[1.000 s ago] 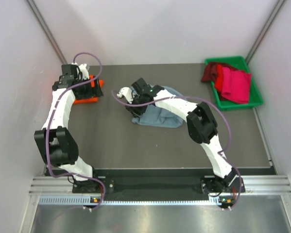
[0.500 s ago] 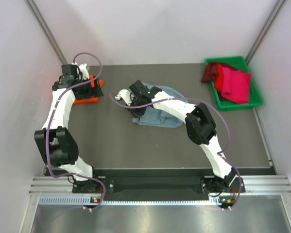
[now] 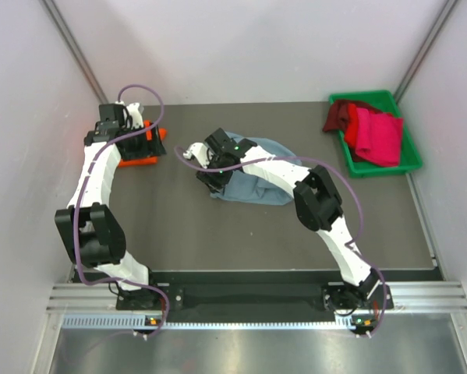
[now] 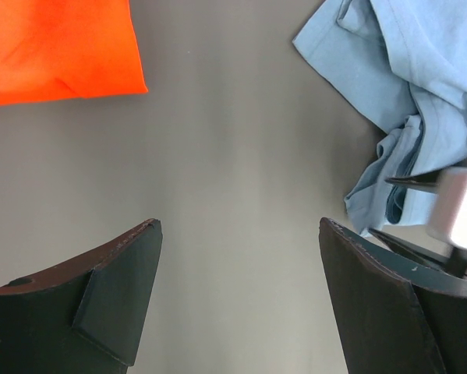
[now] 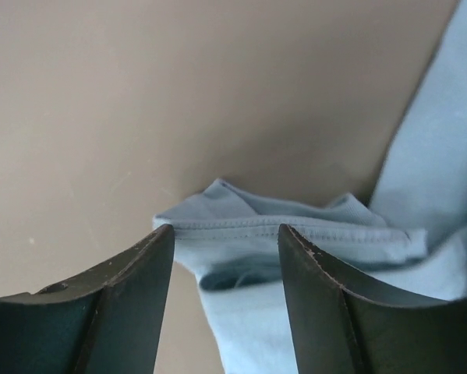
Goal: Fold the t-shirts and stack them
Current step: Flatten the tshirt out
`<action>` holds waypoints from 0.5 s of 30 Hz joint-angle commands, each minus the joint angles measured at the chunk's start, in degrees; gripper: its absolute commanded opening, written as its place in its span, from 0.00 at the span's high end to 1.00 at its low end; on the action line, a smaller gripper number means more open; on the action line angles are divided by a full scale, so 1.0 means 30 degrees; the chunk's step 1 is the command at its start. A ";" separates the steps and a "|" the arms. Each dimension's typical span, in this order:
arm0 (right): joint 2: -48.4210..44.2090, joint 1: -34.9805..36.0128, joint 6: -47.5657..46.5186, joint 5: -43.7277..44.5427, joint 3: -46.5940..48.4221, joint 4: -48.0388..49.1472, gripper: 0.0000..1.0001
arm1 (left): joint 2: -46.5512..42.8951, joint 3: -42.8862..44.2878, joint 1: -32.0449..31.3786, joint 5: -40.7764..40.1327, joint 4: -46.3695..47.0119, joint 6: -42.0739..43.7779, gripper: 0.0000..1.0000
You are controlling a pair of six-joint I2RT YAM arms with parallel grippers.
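Observation:
The slate blue-grey t-shirt (image 3: 252, 185) lies crumpled in the middle of the table. My right gripper (image 3: 208, 175) is low at its left edge. In the right wrist view the gripper (image 5: 225, 243) is open and its jaws straddle a folded hem of the blue-grey shirt (image 5: 295, 234) without closing on it. The orange-red t-shirt (image 3: 137, 160) lies folded at the far left, partly under my left gripper (image 3: 134, 144). In the left wrist view that gripper (image 4: 239, 234) is open and empty above bare table, with the orange-red shirt (image 4: 58, 47) and the blue-grey shirt (image 4: 405, 86) beyond it.
A green plastic bin (image 3: 411, 160) stands at the back right and holds crimson and magenta shirts (image 3: 373, 134). Grey walls close in on the left, the back and the right of the dark table (image 3: 163, 226). The right gripper's body (image 4: 455, 210) shows at the right of the left wrist view.
My right gripper has lowered slightly at the blue-grey shirt's left edge. The left arm has not moved.

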 commanded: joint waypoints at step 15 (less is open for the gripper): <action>0.0461 0.0292 -0.0395 0.0116 0.0658 0.0063 0.90 | -0.0736 -0.0361 0.0045 0.0165 0.0200 0.0218 0.14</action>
